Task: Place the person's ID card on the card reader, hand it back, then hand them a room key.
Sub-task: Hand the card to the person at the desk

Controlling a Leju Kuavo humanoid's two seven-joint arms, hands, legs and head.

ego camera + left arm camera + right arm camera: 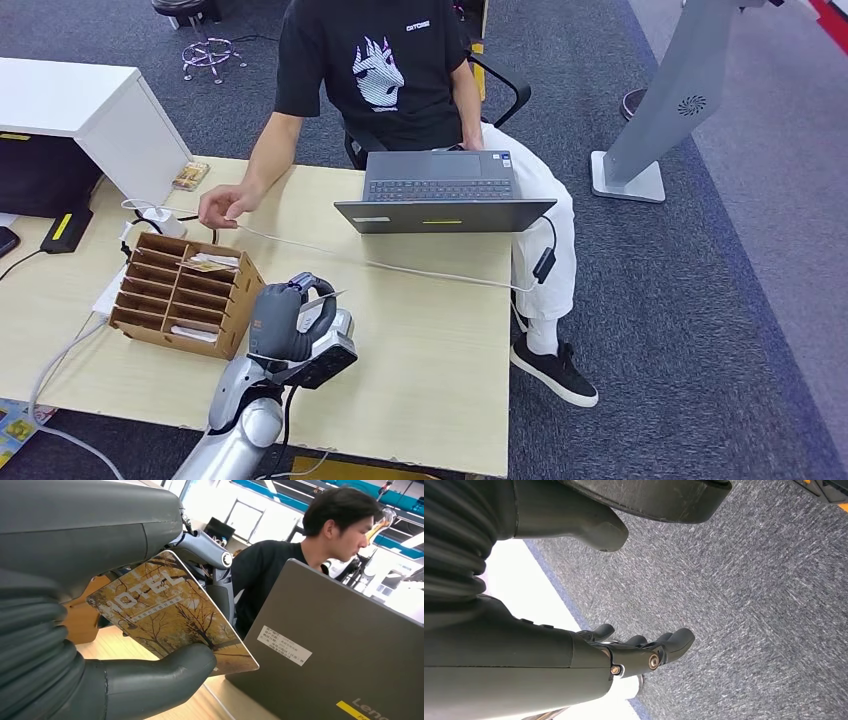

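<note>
Nearby: laptop (445, 190) | cardboard organizer (185, 293) | left hand (298, 318) grips room key (170, 615)

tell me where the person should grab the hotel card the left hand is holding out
Take the free corner of the hotel card nearest the laptop, coming from the person's side. The left hand pinches the opposite edge, thumb beneath, so that corner juts out clear.

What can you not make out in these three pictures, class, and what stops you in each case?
- Small print under "HOTEL" on the room key card, left wrist view: too small; the left hand's thumb covers a corner.
- Cards in the cardboard organiser, head view: too small to identify.
- Laptop screen: faces away in both views.
- Right hand, right wrist view: fingers partly hidden behind its own cover.
</note>
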